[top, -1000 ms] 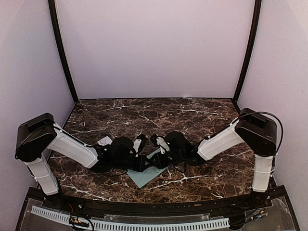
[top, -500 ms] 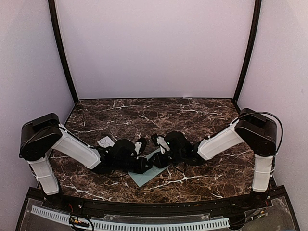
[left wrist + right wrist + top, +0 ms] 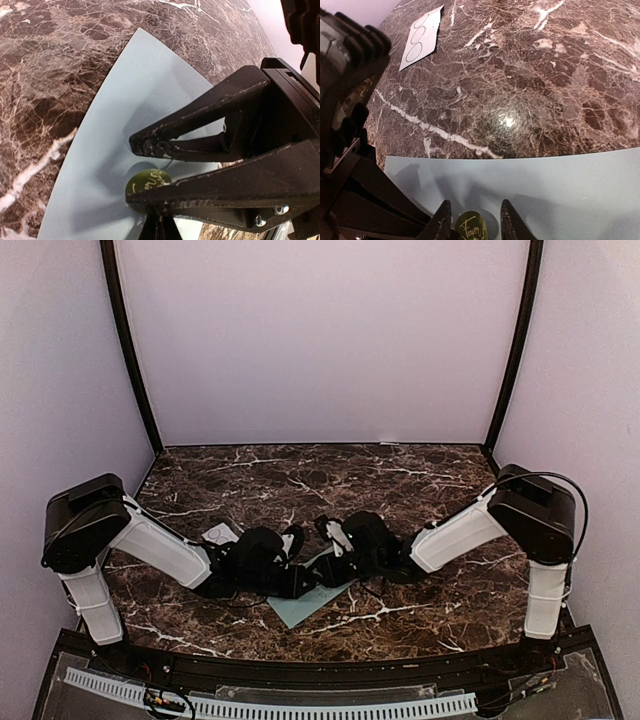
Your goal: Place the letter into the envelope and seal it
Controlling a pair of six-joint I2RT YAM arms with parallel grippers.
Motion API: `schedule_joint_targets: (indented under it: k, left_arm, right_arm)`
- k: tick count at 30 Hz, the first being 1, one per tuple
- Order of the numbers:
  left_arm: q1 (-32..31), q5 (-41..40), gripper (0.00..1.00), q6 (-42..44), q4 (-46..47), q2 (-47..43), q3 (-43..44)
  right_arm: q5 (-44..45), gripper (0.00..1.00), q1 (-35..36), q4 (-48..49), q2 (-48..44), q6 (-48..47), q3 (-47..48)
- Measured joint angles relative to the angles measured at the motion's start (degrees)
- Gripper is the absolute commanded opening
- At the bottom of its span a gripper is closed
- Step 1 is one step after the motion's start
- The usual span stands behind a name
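Note:
The pale blue-green envelope (image 3: 305, 608) lies flat on the marble table between the two arms; it also shows in the left wrist view (image 3: 115, 125) and the right wrist view (image 3: 560, 185). A round green sticker (image 3: 147, 181) with gold writing sits on it. My left gripper (image 3: 132, 170) is low over the envelope with its jaws apart, the lower finger over the sticker's edge. My right gripper (image 3: 474, 217) faces it, jaws apart, with the sticker (image 3: 471, 228) between its fingertips. In the top view both grippers, left (image 3: 300, 578) and right (image 3: 332, 570), meet over the envelope. The letter shows in no view.
A small white strip with three circles (image 3: 218, 534) lies on the table left of the left gripper; it also shows in the right wrist view (image 3: 420, 37). Black frame posts and pale walls enclose the table.
My left arm has moved down a little toward the envelope. The right arm has hardly moved.

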Motion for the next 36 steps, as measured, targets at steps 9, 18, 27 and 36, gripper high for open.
schedule_joint_targets:
  k: [9, 18, 27, 36]
  left_arm:
    - [0.1, 0.5, 0.00, -0.8, -0.2, 0.0, 0.0]
    - [0.1, 1.1, 0.00, -0.8, -0.3, 0.0, 0.0]
    - [0.1, 1.8, 0.00, -0.3, -0.4, -0.1, 0.2]
    - [0.2, 2.3, 0.00, 0.5, -1.4, -0.1, 0.7]
  right_arm:
    - [2.1, 0.58, 0.0, -0.7, -1.1, 1.2, 0.0]
    - [2.9, 0.57, -1.2, -3.1, -4.1, 2.1, -2.0]
    - [2.4, 0.07, -2.4, -6.4, -11.0, 2.7, -6.8]
    - [-3.2, 0.00, -1.9, -6.7, -10.8, 2.4, -6.1]
